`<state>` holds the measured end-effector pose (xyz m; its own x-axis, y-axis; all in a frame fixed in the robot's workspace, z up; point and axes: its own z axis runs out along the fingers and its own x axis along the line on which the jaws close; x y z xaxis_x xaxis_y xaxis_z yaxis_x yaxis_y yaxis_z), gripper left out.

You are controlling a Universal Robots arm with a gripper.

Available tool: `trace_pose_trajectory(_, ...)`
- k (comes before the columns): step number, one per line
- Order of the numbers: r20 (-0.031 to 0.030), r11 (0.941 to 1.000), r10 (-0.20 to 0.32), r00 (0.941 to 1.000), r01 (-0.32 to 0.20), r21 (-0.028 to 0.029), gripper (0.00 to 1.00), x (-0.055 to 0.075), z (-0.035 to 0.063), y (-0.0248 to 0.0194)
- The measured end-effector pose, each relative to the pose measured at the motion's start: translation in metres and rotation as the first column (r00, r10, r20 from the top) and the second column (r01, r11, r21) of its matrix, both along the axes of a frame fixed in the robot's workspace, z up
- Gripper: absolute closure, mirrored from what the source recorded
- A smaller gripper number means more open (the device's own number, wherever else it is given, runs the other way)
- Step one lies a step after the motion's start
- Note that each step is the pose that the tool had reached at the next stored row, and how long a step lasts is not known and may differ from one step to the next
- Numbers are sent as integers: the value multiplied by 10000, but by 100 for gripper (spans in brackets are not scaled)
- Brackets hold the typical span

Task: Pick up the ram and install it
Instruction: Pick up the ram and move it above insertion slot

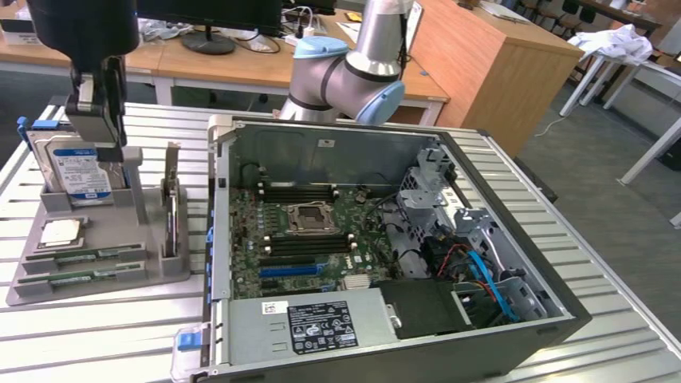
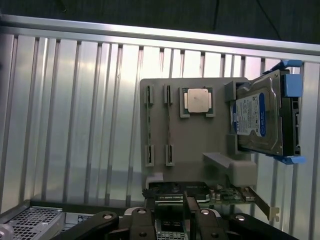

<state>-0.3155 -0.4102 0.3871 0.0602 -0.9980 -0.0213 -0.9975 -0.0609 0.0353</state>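
Black gripper fingers (image 2: 191, 206) are standing apart close to the wrist camera, with nothing clamped between them, as the gripper (image 2: 171, 202) is hanging above a gray parts holder (image 2: 195, 145) on a slatted metal table (image 2: 75, 125). In the exterior view, the gripper (image 1: 104, 159) is hovering at the holder's far end, by a blue-labelled hard drive (image 1: 75, 171) that is standing upright in its bay. Well apart from the gripper, 1 ram stick (image 1: 81, 255) and a second ram stick (image 1: 72, 278) are sitting side by side in slotted brackets at the holder's near end in the exterior view, their green boards and small black chips showing. Between them and the hard drive, 1 square silver CPU chip (image 1: 61, 232) is lying flat in its recess. An expansion card (image 1: 168, 209) is standing on edge along the side of the holder toward the exterior view's right. Beyond it, an open computer case (image 1: 319, 148) is lying on its side on the table, exposing a green motherboard (image 1: 309, 239) with long dark slots on 2 sides of its processor socket. A silver power supply (image 1: 319, 323) is sitting at the case's near edge. Behind the case, the gray-and-blue robot arm (image 1: 352, 76) is rising from the table's far side.
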Motion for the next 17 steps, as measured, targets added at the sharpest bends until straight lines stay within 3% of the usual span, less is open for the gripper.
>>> trace_pose_trajectory(17,-1,10000,-1,10000,1,-1,64,-33,-61,0)
